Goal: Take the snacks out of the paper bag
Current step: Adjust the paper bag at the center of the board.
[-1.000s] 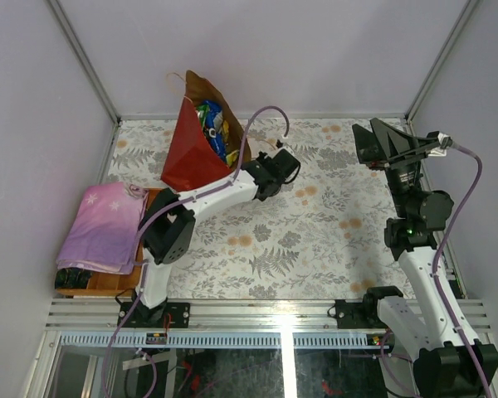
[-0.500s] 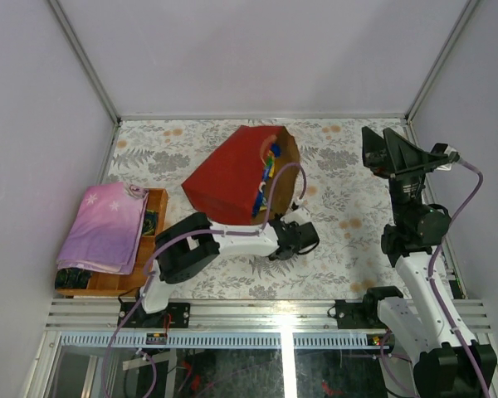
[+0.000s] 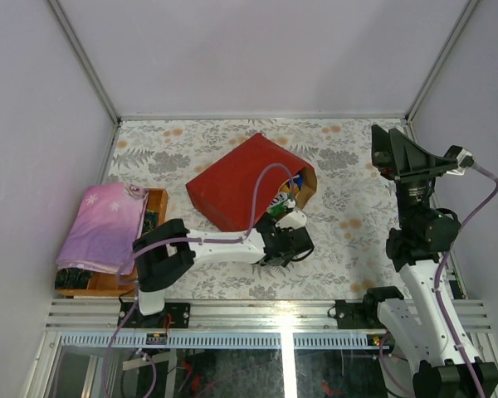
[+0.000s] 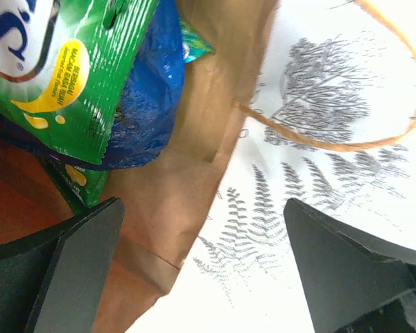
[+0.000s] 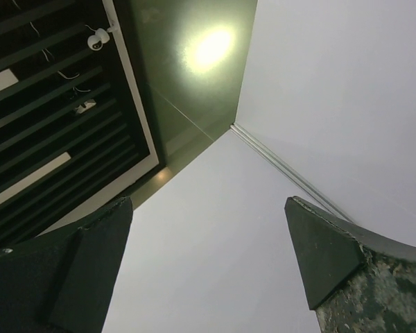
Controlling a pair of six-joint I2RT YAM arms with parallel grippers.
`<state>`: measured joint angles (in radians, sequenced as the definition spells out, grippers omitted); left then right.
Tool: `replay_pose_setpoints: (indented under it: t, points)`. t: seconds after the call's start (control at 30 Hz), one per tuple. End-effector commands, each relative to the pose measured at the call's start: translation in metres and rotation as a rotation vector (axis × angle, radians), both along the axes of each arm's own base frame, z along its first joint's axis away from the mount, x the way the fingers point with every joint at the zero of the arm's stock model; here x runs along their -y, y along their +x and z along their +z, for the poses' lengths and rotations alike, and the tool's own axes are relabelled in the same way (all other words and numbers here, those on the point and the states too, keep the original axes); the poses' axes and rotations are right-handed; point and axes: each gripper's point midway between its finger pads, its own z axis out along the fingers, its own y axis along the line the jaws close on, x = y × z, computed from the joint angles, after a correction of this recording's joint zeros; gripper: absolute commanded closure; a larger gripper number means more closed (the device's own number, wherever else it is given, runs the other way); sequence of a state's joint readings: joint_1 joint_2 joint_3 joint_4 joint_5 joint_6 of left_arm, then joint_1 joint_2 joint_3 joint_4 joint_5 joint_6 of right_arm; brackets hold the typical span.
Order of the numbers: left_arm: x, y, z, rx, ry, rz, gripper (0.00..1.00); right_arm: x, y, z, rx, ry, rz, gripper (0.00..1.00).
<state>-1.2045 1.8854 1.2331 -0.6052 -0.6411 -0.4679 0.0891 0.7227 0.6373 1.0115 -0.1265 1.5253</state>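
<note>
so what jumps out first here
The red paper bag lies on its side mid-table, glossy snacks showing at its mouth, where the open left gripper sits. At the right edge, the right gripper is raised, open and empty, pointing at the ceiling. A folded purple cloth rests far left.

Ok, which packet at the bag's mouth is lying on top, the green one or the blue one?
The green packet with the yellow patch; it overlaps the crinkled blue packet lying beneath it.
</note>
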Motion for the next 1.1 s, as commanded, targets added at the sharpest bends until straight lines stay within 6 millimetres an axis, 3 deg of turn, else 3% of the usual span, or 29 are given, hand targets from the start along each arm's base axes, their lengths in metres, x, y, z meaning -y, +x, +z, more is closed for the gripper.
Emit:
replay_pose_setpoints:
  t: [0.0,0.13,0.27,0.43,0.57,0.7,0.83,1.07]
  points:
    - [0.044,-0.006,0.053,-0.027,-0.209,-0.098,0.0,-0.016,-0.005,0.013,0.015,-0.062,0.065,0.01]
    - [0.074,-0.016,0.105,-0.053,-0.377,-0.211,0.0,-0.023,-0.013,0.021,0.065,-0.103,0.094,0.01]
    - [0.089,-0.022,0.156,-0.033,-0.511,-0.295,0.0,-0.024,-0.006,0.015,0.04,-0.169,0.029,0.01]
    - [0.083,-0.024,0.202,0.038,-0.6,-0.339,0.0,-0.016,0.014,-0.004,-0.04,-0.141,-0.018,0.01]
    - [0.067,-0.012,0.233,0.137,-0.621,-0.331,0.0,-0.02,0.016,0.006,-0.011,-0.119,0.03,0.01]
    - [0.051,0.014,0.25,0.165,-0.652,-0.308,0.04,-0.019,0.008,0.024,0.052,-0.07,0.072,0.01]
    - [0.039,0.035,0.265,0.209,-0.653,-0.283,0.06,-0.006,0.007,0.029,0.07,-0.003,0.031,0.01]
    - [0.037,0.062,0.267,0.223,-0.599,-0.272,0.05,0.008,0.003,0.037,0.102,0.002,-0.086,0.01]
